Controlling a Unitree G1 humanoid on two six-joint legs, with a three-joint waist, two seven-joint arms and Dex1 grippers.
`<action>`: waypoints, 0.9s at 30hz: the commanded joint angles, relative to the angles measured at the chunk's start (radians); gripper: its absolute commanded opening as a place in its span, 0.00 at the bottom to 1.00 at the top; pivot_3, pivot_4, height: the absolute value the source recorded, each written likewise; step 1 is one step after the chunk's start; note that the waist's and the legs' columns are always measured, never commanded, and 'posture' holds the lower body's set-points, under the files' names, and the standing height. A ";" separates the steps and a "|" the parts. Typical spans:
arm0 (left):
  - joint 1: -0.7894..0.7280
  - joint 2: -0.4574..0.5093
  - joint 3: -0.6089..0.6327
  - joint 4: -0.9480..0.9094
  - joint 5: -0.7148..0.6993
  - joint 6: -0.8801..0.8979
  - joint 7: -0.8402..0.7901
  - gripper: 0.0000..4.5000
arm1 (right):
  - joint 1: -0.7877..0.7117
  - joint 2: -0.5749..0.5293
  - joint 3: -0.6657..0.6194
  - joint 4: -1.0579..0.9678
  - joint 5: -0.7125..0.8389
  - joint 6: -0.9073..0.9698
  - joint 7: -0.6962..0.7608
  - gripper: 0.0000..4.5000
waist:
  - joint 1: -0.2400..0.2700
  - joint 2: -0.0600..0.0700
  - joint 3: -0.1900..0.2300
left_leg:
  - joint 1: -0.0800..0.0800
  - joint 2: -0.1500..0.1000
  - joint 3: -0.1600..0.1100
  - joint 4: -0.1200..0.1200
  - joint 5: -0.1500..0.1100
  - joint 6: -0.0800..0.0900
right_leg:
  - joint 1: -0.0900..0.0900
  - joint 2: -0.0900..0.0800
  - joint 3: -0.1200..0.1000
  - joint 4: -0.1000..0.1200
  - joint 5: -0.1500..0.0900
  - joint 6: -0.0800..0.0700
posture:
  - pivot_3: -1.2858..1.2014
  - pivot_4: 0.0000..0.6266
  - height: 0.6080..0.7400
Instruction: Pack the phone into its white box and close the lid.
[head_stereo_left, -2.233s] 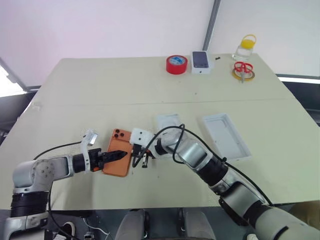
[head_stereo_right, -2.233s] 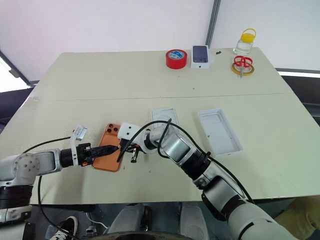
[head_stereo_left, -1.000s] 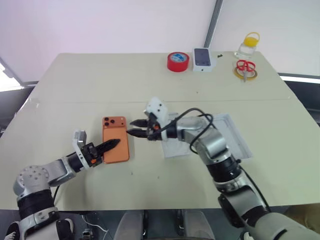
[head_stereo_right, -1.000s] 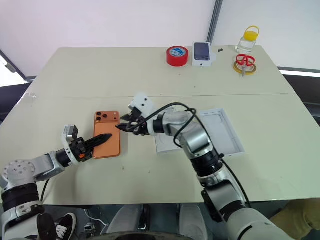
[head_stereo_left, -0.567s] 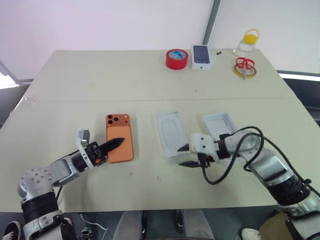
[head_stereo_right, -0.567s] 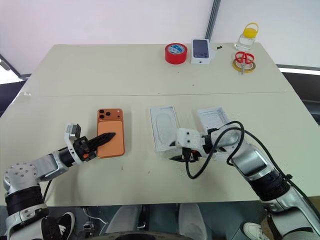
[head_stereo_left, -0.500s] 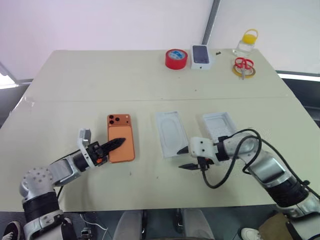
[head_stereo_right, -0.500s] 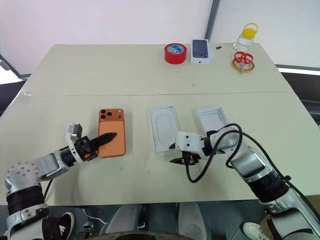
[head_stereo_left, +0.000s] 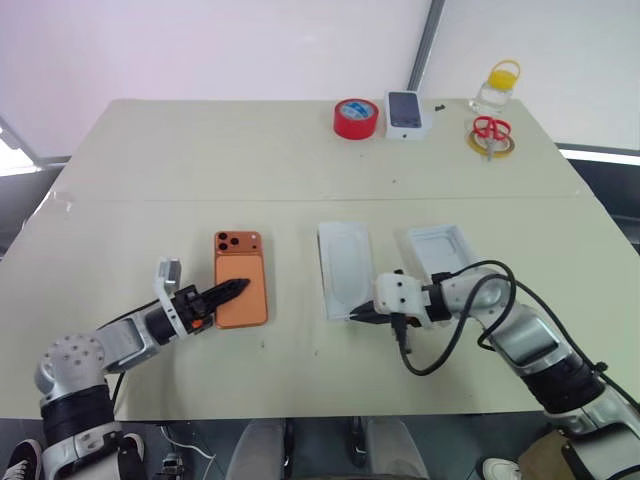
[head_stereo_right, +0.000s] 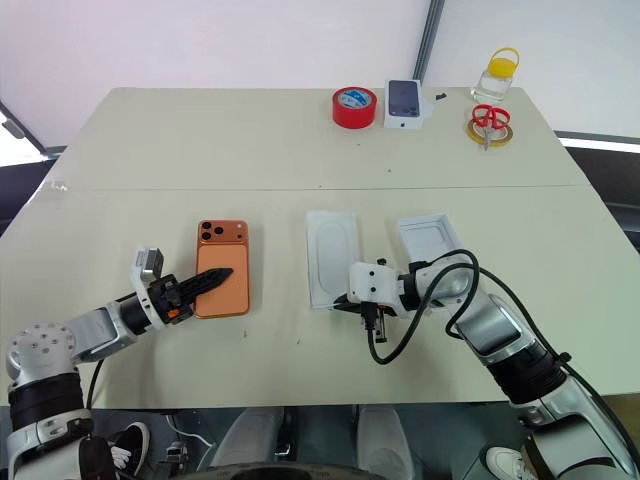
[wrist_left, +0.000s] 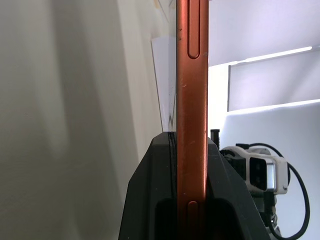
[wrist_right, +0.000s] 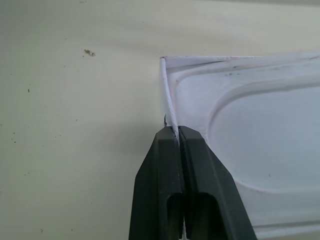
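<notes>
The right hand (wrist_right: 176, 131) is pinched shut on the white insert's (head_stereo_left: 345, 270) rim. The left hand (head_stereo_left: 232, 290) clamps the phone (head_stereo_left: 241, 292). Lift the insert slowly, level.

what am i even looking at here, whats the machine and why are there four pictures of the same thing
This is a humanoid robot with two arms, each ending in a two-fingered black gripper. The two wide pictures come from cameras in its head, looking down over a table. The two close-ups come from a camera on each wrist, looking along that gripper's fingers.

The left gripper is shut on the edge of an orange phone that lies back up. The right gripper pinches the rim of an embossed white tray. A second white tray lies beside it.

At the far edge are a red tape roll, a small phone box, red scissors and a jar.
</notes>
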 joint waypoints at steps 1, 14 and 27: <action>-0.016 0.001 -0.011 -0.027 -0.025 -0.022 -0.014 0.00 | -0.022 0.018 -0.029 -0.028 0.022 0.008 -0.006 0.02 | 0.000 0.000 0.000 | 0.000 0.000 0.000 0.000 0.000 0.000 | 0.000 0.000 0.000 0.000 0.000 0.000 | 0.52 0.24 1.00; -0.095 -0.026 0.035 0.016 -0.122 -0.006 0.076 0.00 | -0.118 0.216 0.083 0.002 -0.100 0.038 -0.146 0.02 | -0.002 0.000 0.000 | 0.000 0.000 0.000 0.000 0.001 -0.001 | -0.001 0.002 0.000 0.002 0.002 0.003 | 0.52 0.24 1.00; -0.088 0.015 0.027 0.067 -0.098 -0.064 0.060 0.00 | -0.112 0.263 0.060 -0.074 -0.039 0.178 -0.141 0.45 | -0.002 0.000 0.000 | 0.000 0.000 -0.001 0.000 0.001 -0.002 | 0.000 0.003 0.000 0.002 0.003 0.002 | 0.52 0.24 1.00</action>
